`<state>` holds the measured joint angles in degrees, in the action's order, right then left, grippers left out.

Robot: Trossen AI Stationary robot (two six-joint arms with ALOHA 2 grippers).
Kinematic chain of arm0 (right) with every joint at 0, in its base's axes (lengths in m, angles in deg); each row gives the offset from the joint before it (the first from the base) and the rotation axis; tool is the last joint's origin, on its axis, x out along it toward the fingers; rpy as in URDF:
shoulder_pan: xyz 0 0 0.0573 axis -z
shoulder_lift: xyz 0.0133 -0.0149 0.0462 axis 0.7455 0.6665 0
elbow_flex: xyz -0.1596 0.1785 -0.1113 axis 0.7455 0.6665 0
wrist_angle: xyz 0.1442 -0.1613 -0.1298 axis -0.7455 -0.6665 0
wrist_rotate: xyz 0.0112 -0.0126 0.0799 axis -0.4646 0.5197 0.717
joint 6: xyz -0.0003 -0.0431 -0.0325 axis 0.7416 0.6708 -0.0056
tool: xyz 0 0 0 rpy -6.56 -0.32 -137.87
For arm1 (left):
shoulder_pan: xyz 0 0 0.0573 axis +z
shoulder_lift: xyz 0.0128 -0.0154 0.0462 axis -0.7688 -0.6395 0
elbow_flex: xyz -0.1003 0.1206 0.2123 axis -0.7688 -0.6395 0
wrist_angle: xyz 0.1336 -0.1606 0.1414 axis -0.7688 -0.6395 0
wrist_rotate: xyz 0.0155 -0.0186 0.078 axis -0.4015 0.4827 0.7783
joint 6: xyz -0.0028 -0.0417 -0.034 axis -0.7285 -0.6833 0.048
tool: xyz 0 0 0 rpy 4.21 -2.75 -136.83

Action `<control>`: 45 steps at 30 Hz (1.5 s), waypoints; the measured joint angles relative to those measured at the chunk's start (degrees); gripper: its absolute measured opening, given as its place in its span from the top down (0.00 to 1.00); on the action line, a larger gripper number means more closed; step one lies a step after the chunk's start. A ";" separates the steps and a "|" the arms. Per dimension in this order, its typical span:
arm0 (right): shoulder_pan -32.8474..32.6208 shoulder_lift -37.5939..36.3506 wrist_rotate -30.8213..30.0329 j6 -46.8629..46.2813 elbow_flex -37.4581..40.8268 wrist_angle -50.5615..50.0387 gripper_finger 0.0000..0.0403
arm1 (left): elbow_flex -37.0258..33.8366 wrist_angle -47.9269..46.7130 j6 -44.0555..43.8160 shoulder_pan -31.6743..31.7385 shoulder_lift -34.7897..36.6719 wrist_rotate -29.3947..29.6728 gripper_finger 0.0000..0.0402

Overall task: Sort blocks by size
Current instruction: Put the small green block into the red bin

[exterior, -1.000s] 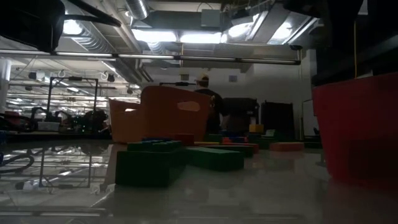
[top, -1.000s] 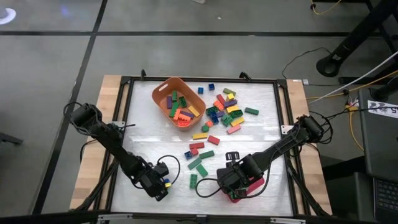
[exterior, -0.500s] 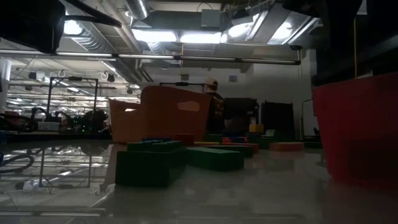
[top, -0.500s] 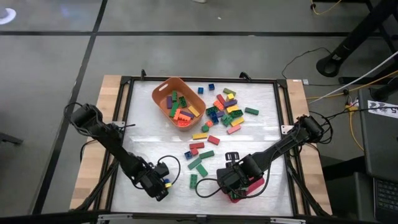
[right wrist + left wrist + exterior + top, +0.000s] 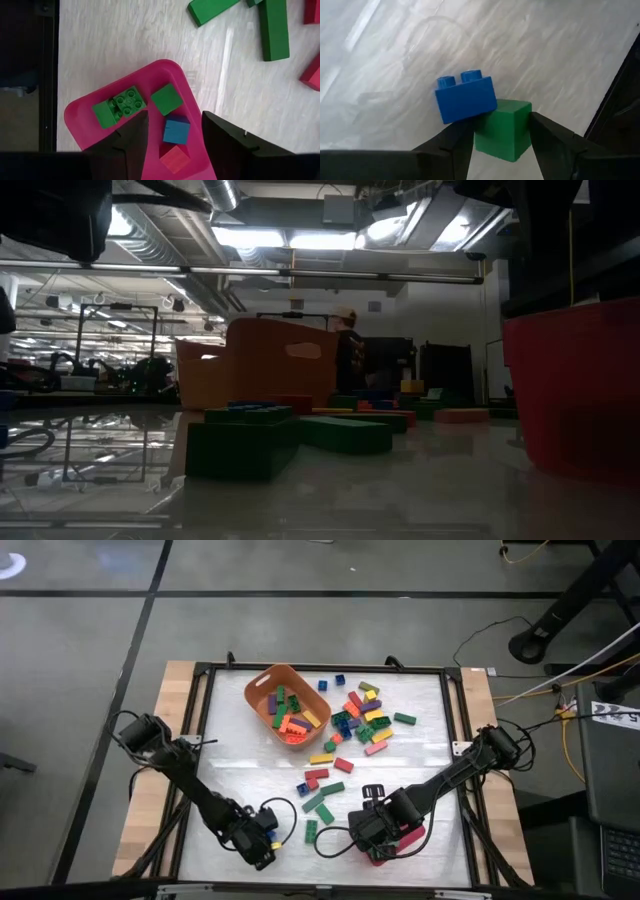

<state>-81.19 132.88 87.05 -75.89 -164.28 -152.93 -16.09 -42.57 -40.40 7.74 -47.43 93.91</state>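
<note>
Left gripper [image 5: 501,142] clamps a green block [image 5: 503,129] with a blue block [image 5: 465,96] leaning on it, seen by its wrist camera. Right gripper [image 5: 172,131], fingers parted and empty, hovers over the pink tray [image 5: 87,116] at near-centre. Loose blocks [image 5: 362,712] lie far-centre beside the orange tub [image 5: 259,686].

pink tray [image 5: 125,85] cut off at edge, green block [image 5: 502,132] partly behind fingers [image 5: 452,147]

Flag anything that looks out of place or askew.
Between the left gripper's jaws a blue block sits tilted and overlapping a green block instead of flat. Many blocks lie scattered loose beside the orange tub.
</note>
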 joint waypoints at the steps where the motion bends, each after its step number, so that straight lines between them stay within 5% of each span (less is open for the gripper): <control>1: 0.00 0.00 0.02 -0.03 0.00 0.03 0.55 | 0.00 0.03 0.41 0.00 -0.24 -0.10 0.58; 18: 0.00 0.00 0.04 -0.07 0.00 0.07 0.55 | -0.21 0.41 7.71 -0.60 -2.75 -0.27 0.58; 24: 0.12 0.00 -2.87 0.82 0.00 0.03 0.55 | -0.53 0.39 9.44 -0.59 -0.23 -0.64 0.71; 38: 3.82 0.00 -4.00 8.87 0.00 -8.96 0.55 | -0.44 0.89 22.48 6.28 10.71 1.53 0.71; 45: 6.81 0.00 -6.96 11.00 0.00 -17.26 0.55 | -0.38 17.17 37.52 14.27 10.29 3.94 0.70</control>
<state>-74.38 132.88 80.09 -64.89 -164.28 -170.19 -16.47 -25.40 -2.87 22.02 -37.15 97.85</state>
